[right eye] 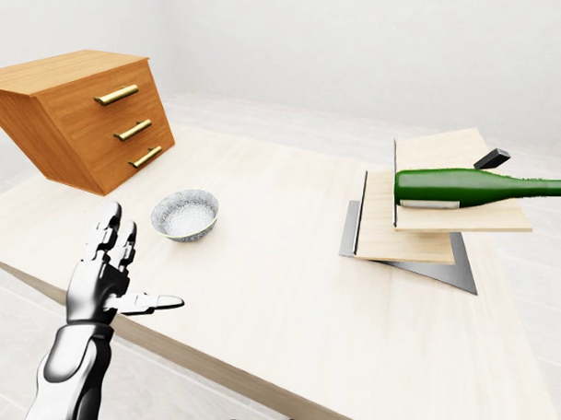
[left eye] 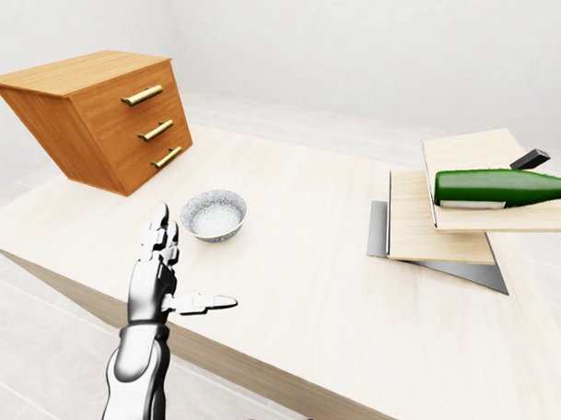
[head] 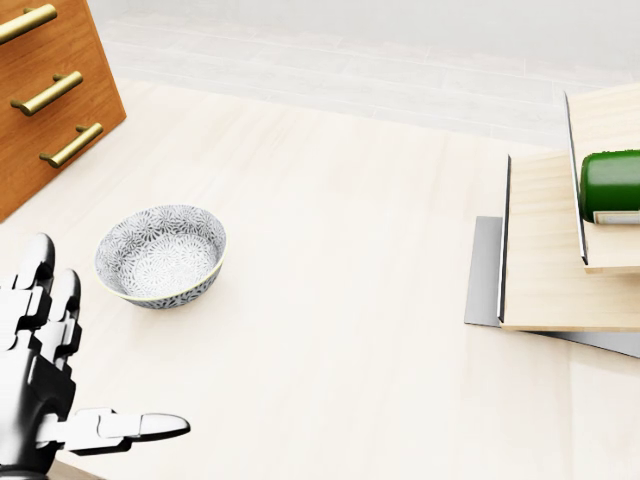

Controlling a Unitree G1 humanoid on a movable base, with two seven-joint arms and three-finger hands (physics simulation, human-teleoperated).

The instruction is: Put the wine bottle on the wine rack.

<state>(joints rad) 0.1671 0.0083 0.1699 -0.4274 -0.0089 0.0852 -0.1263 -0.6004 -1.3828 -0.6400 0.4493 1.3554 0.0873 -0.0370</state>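
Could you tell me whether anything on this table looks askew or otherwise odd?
Yes. The wine bottle lies on its side on stepped wooden boards, its neck overhanging to the right. The drawer chest sits upright. The bowl looks normal.

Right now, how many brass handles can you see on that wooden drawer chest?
3, stacked down the face of the drawer chest at the left-eye view's upper left: top handle, middle handle, bottom handle. None looks hidden.
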